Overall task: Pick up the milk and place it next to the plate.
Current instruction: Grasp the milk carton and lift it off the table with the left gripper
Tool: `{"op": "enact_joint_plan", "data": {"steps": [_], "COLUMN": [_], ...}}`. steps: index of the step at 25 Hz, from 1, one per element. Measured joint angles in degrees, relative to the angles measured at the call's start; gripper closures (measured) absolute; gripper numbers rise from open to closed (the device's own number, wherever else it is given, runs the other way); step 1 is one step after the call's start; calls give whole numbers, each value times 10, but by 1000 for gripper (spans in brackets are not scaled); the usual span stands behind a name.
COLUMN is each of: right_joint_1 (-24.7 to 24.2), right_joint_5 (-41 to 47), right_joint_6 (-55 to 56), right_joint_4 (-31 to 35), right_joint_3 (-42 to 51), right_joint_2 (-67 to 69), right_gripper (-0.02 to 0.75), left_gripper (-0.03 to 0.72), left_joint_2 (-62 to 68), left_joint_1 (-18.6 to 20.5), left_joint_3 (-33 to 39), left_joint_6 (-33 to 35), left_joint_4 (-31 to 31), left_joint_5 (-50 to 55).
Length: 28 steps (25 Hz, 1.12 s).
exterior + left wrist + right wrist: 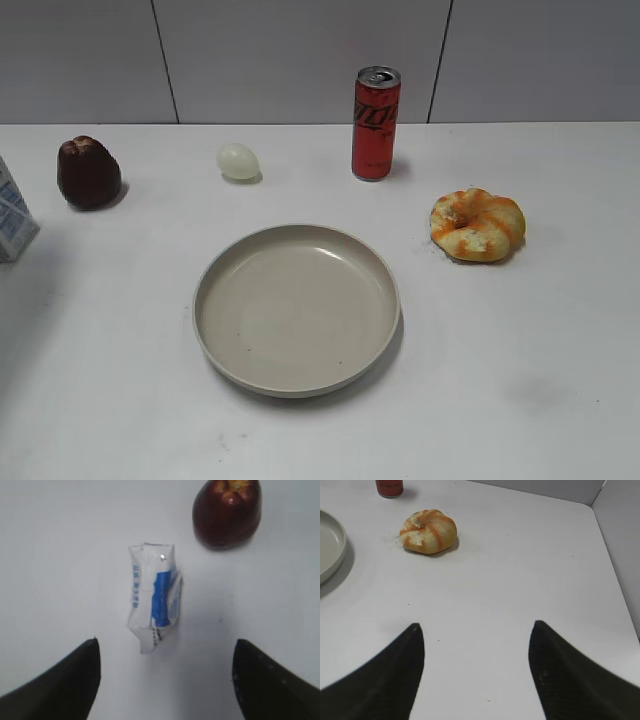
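The milk (pixel 14 218) is a small white-and-blue carton at the far left edge of the exterior view, partly cut off. In the left wrist view the milk (pixel 153 598) stands on the white table, seen from above. My left gripper (pixel 165 647) is open above it, with the carton just beyond the gap between the fingers, untouched. The plate (pixel 296 308) is a large beige-grey round plate in the table's middle, and its rim shows in the right wrist view (pixel 331 544). My right gripper (pixel 476 630) is open and empty over bare table. Neither gripper shows in the exterior view.
A dark red fruit (pixel 88 172) sits behind the milk, also in the left wrist view (pixel 227 511). A pale egg-shaped thing (pixel 238 161) and a red can (pixel 376 123) stand at the back. A glazed bread ring (pixel 477 224) lies right of the plate.
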Motion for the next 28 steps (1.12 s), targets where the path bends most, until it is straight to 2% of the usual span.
{"op": "enact_joint_plan", "data": {"steps": [6, 16, 19, 24, 28], "right_joint_1": [0, 0, 0, 0, 0], "right_joint_5": [0, 0, 0, 0, 0], "right_joint_6": [0, 0, 0, 0, 0], "right_joint_4": [0, 0, 0, 0, 0], "right_joint_3": [0, 0, 0, 0, 0], "right_joint_2": [0, 0, 0, 0, 0], "right_gripper": [241, 241, 241, 241, 241], "left_gripper": [93, 108, 177, 398, 412], "left_joint_2": [85, 173, 186, 188, 180], "left_joint_1": [4, 6, 6, 6, 6], "left_joint_3": [-52, -58, -58, -58, -59], "left_joint_6": [45, 51, 52, 52, 52], "left_joint_4": [-20, -22, -22, -19, -16], "left_joint_5": [31, -12, -15, -22, -22]}}
